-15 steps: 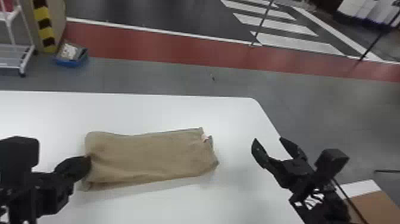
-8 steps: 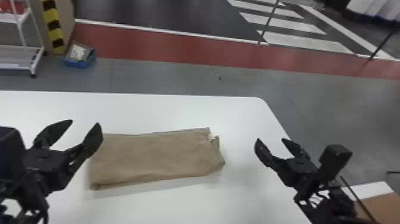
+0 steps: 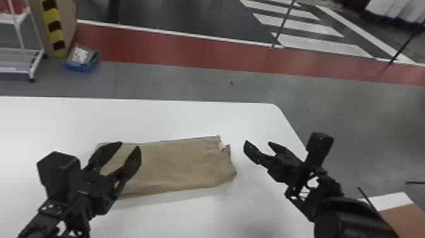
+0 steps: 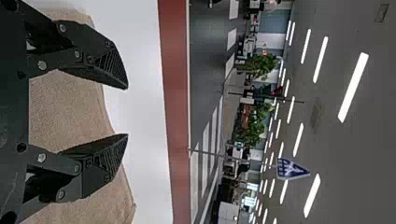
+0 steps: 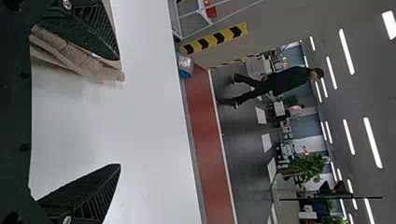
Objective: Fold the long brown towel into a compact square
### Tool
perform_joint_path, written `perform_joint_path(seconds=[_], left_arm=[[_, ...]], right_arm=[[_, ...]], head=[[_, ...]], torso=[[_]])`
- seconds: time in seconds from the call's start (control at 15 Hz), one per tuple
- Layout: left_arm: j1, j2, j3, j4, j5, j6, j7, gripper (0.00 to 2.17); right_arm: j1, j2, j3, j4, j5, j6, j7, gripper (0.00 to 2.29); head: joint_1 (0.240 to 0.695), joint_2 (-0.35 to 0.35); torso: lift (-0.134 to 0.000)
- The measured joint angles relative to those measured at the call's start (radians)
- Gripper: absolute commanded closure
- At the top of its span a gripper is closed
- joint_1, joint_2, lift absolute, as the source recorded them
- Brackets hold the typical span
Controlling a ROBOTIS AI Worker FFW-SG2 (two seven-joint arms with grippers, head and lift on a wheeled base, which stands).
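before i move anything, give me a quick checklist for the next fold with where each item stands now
1. Towel lying on the table: ok, it rests well inside the far edge.
2. Towel a compact square: not ok, it is a long rectangle running left to right.
3. Left gripper open and empty: ok, its fingers are apart over the towel's left part.
4. Right gripper open and empty: ok, its fingers are apart, off the towel's right end.
5. Right end neat: not ok, its edge is uneven, with a small notch near the far corner.
6. Layers beneath lying smooth: cannot tell, the top layer hides them.
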Motion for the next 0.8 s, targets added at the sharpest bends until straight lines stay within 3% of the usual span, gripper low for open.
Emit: perform_joint_path(seconds=[0.07,0.33,0.53,0.8], left_arm=[[-0.015,-0.002,-0.012,0.018,-0.003,0.011,-0.01,1.92],[-0.064,-0.013,-0.038,0.08,-0.02,0.057,-0.01,1.92],[-0.083,-0.019,-0.042,0.115,-0.045,0.102,-0.007,1.92],[-0.088,-0.018,-0.042,0.125,-0.066,0.13,0.0,1.92]], right_arm=[[-0.011,0.0,0.008,0.006,-0.001,0.015,0.0,0.07],[-0.025,-0.011,0.02,0.022,-0.02,0.065,0.001,0.07],[-0.059,-0.039,0.056,0.029,-0.017,0.167,0.001,0.09],[-0.134,-0.046,0.103,0.044,-0.015,0.325,0.001,0.17]], head=[[0.695,-0.326],[0.695,-0.326],[0.695,-0.305],[0.695,-0.268]], torso=[[-0.125],[-0.125],[-0.125],[-0.125]])
